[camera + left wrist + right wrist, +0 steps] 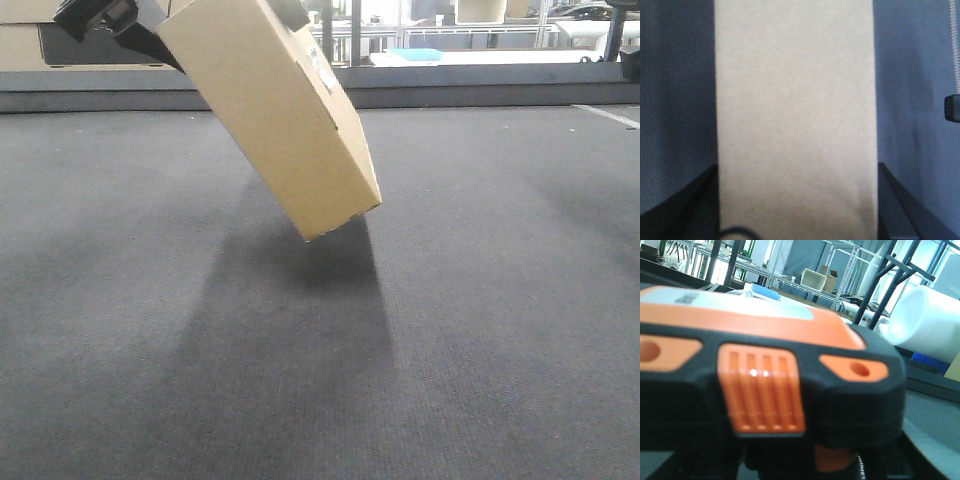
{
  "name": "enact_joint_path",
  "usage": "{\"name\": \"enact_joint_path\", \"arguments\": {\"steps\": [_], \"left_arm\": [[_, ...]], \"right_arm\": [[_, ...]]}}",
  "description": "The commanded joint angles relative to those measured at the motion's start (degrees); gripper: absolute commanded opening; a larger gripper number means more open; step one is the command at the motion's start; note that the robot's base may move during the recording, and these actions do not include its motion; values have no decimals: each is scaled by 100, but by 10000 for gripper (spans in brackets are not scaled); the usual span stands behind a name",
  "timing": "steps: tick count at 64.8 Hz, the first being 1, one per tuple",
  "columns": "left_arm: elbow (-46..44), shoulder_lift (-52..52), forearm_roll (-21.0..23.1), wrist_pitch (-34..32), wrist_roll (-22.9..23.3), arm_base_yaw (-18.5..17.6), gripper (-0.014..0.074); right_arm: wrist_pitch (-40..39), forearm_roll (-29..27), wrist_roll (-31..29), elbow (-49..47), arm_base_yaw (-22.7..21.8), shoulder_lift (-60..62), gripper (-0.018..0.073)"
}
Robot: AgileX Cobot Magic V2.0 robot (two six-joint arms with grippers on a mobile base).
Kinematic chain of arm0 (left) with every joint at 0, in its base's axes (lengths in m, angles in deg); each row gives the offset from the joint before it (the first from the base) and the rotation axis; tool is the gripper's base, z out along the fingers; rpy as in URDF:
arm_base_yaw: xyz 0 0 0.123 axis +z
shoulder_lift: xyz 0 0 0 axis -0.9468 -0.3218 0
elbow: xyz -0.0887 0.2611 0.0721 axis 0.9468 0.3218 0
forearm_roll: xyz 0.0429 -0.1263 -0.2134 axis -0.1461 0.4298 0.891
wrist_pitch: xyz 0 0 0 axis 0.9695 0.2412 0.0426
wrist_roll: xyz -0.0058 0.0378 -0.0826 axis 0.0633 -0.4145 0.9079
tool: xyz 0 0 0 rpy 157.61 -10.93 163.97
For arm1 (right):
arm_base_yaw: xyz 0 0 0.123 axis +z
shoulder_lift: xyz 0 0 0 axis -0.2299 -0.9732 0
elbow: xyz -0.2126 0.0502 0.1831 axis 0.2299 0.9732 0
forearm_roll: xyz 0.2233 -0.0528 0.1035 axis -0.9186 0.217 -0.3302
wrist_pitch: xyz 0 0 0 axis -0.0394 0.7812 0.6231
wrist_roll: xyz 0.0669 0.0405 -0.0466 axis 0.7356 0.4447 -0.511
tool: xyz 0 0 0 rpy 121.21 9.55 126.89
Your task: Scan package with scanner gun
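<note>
Fingers (pixel 690 212) on the left gripper (pixel 797 166) are clamping the box (pixel 270 110), which is hanging tilted around 11 o'clock up front. Scanner (pixel 765 375) is filling the right wrist view, and the right gripper is closed on it. I'm guessing next up is aiming it at the label (pixel 322 66).

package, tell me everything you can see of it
The package is a plain tan cardboard box with a small white label on its narrow side. It is steeply tilted, with its lowest corner at or just above the grey carpet; whether they touch cannot be told. The dark left jaws stand against two opposite sides.
</note>
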State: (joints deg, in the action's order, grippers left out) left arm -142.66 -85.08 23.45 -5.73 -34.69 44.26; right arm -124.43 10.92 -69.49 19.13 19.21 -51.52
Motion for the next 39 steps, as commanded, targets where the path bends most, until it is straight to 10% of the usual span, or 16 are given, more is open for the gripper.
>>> {"name": "enact_joint_path", "arguments": {"steps": [1, 22, 39], "left_arm": [[-65, 32, -189, -97, -1, -17, -111], [-157, 202, -1807, 1051, -5, 636, -111], [-145, 202, -1978, 1357, -979, 1424, -111]], "right_arm": [[-420, 12, -60, -63, 2, 101, -153], [-341, 22, 1548, -63, -22, 101, -154], [-292, 729, 2934, -63, -479, -139, -158]]}}
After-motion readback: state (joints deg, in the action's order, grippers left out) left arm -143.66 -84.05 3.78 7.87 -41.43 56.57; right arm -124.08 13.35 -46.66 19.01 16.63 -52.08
